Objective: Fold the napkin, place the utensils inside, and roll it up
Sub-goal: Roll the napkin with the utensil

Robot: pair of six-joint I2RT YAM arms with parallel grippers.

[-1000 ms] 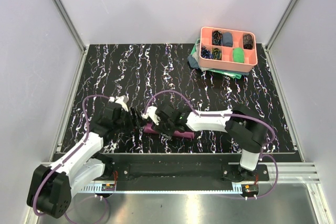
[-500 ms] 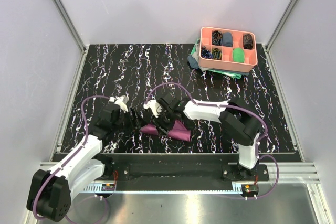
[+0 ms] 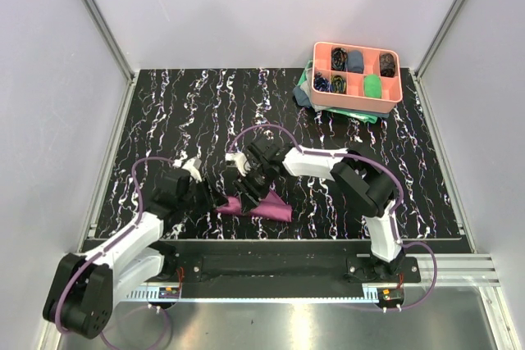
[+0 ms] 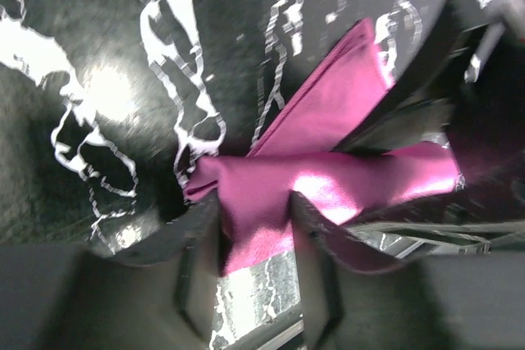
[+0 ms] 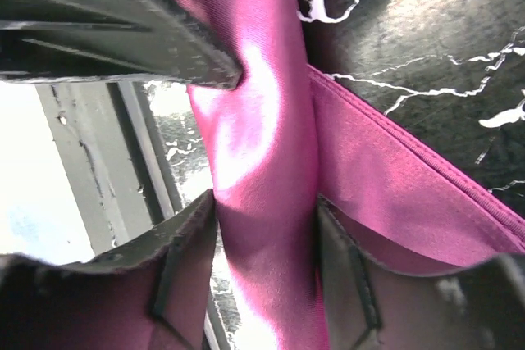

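The left gripper pinches a bunched end of the napkin, with cloth filling the gap between its fingers. Just beside it, the right gripper clamps a raised band of the same cloth. The rest of the napkin lies flat on the counter, beneath and beyond the right gripper.

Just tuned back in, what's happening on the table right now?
Both arms are on the napkin near the front edge of the table. The left gripper pinches one bunched end, and the right gripper clasps a rolled section beside it. Part of the cloth lies flat. No spoon or fork shows, so I cannot tell whether they are inside. The tray of cloth rolls sits at the far right corner, away from both arms.
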